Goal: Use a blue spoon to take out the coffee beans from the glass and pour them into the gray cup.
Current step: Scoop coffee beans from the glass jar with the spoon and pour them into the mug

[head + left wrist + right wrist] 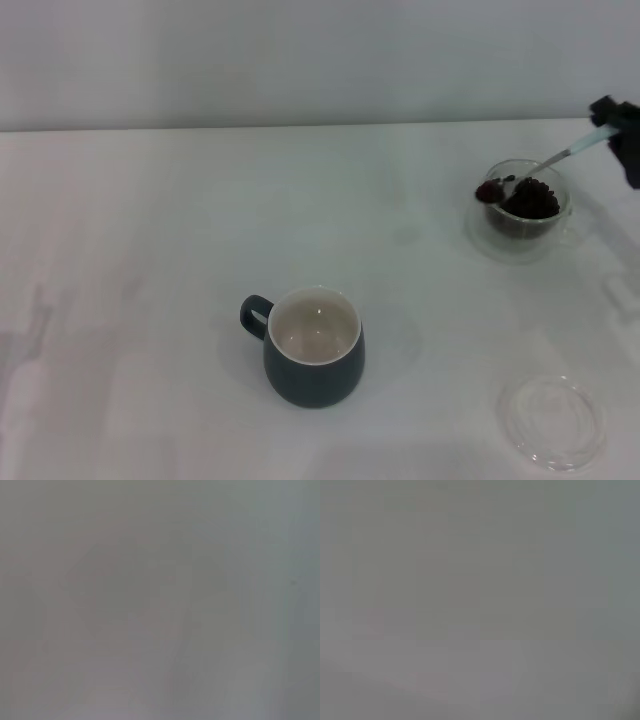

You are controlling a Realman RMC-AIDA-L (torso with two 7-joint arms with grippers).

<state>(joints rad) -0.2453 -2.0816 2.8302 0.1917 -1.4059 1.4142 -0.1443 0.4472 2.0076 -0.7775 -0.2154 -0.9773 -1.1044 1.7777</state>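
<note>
Now our right claw (612, 125) pinches the blue spoon (540, 165) by its handle end, bowl heaped with coffee beans (530, 198) over the glass (523, 208) rim; beans loose, we'd keep it level towards the gray cup (314, 347)

We see open table (150, 220) from nine to twelve o'clock. The gray cup (312, 358) blocks six o'clock, the glass (527, 205) two o'clock, a clear dish (553, 420) four o'clock.
</note>
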